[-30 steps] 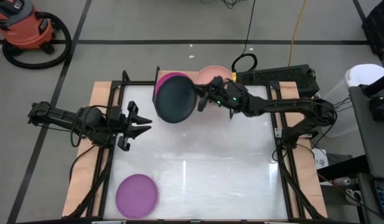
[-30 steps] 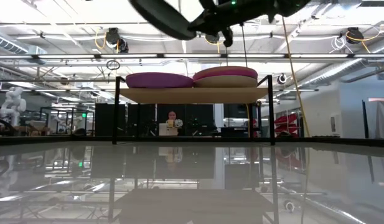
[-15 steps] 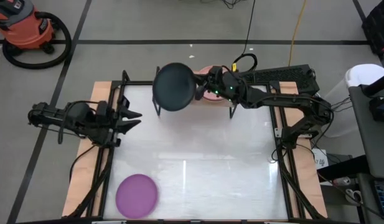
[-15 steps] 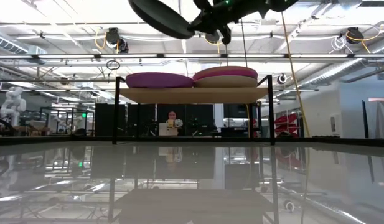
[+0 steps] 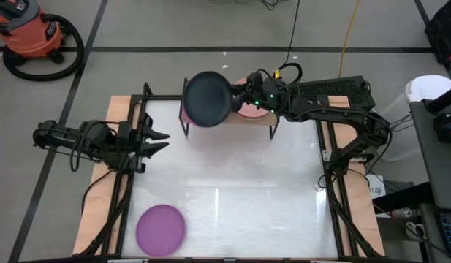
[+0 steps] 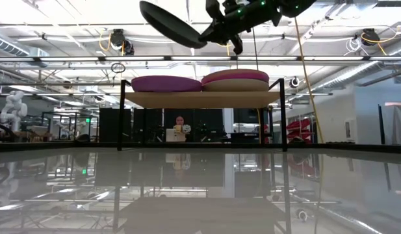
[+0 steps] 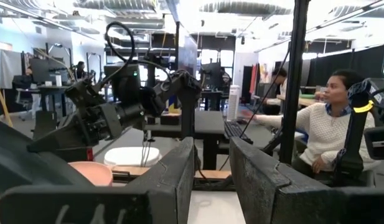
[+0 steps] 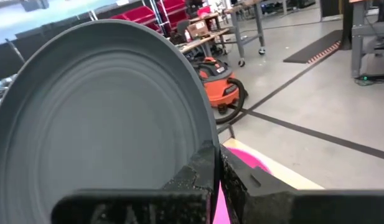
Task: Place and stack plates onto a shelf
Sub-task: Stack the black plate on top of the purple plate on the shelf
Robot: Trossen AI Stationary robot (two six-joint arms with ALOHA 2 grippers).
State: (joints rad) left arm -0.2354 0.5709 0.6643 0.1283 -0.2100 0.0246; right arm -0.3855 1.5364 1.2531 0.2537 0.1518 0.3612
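Moved since a second ago: black plate [image 5: 207, 99] carried by right gripper [image 5: 236, 103] from the table side of the shelf [image 6: 200, 99] to above the shelf's left half; left arm pulled back a little toward the table's left edge. Pinched by its rim between the right fingers, tilted, well above the stacks in the low view. Not yet set down.

Left gripper [image 5: 153, 141] parked well left of the shelf, over the table's left edge, fingers spread, holding nothing.

Progress, judged from what shows: two stacks on the shelf, purple plate [image 6: 165, 83] topping the left one, salmon pink plate [image 6: 234, 76] over a beige plate [image 6: 239, 84] on the right. Magenta showing under the black plate in the high and right wrist views. One purple plate on table [image 5: 161, 227], well in front of the shelf near the front left corner, yet to go. So past halfway: black plate to land, then the last purple.

Hard to make out: number of plates per stack, lower layers hidden by the top ones. Left stack covered from above by the black plate. Second black plate not locatable.
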